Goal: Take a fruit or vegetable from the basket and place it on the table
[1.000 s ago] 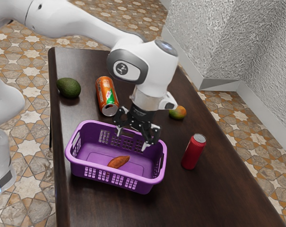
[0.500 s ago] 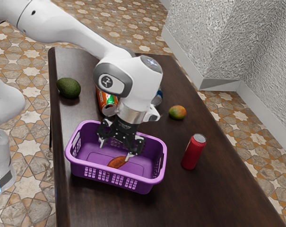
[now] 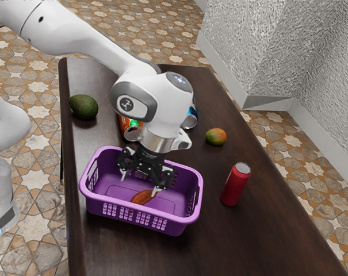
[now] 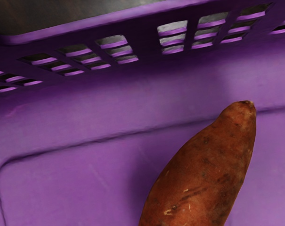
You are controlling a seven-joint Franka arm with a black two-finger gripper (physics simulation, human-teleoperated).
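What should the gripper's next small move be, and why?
Probably a short, careful lowering toward the sweet potato, keeping the gripper open. The fingers stand apart, their spread running across the sweet potato's length, and they are not clamped on it. It lies on the floor of the basket, its near part at the wrist view's lower edge, so it seems roughly under the hand.

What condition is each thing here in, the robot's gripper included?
Gripper, open, holding nothing
Purple basket, upright, open-topped
Sweet potato, whole, lying in the basket
Avocado, whole
Mango, whole
Red can, standing upright
Orange can, on its side, partly hidden
Blue can, on its side, partly hidden
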